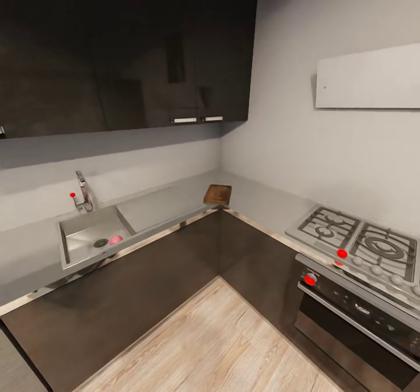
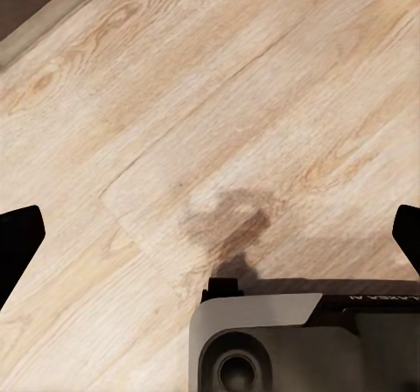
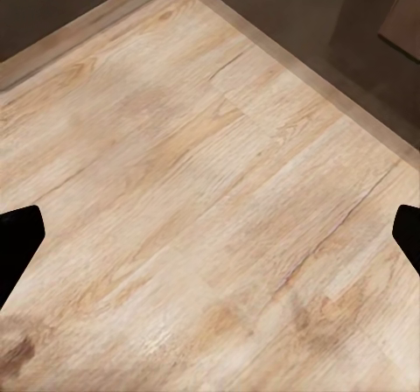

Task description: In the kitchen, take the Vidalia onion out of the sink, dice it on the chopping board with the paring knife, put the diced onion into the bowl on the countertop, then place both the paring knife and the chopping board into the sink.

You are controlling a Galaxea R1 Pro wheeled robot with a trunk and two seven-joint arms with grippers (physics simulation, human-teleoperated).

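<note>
Both grippers hang over the wooden floor with their jaws spread wide and nothing between them: the left gripper [image 2: 210, 234] shows its two dark fingertips [image 2: 17, 234] at opposite edges of the left wrist view, and the right gripper [image 3: 210, 234] shows the same dark fingertips [image 3: 19, 234] far apart in the right wrist view. Below the left gripper lie pale floor planks [image 2: 175, 103] with a darker smudge of shadow, and a grey part of the robot's own body [image 2: 262, 344] sits just beside it. Below the right gripper the floor [image 3: 192, 191] runs up to the dark cabinet bases [image 3: 289, 16] that meet in a corner ahead of it. All of the task's things stand well apart from both grippers, up on the countertop [image 1: 256, 196] seen in the head view. The sink [image 1: 87, 228] is set into that grey slab on the left gripper's side, with its chrome tap [image 1: 83, 192] and red-tipped lever behind the basin and the flat drainboard [image 1: 154, 205] next to it. The Vidalia onion [image 1: 116, 239] lies on the basin's bottom, a small pink ball just beside the round drain [image 1: 100, 242]. The chopping board [image 1: 217, 193] lies at the countertop's inner corner, past the drainboard's far end. Farther to the right gripper's side a gas hob [image 1: 356, 240] sits over an oven [image 1: 361, 316] with red knobs. Dark wall cabinets [image 1: 116, 48] hang above the sink.
</note>
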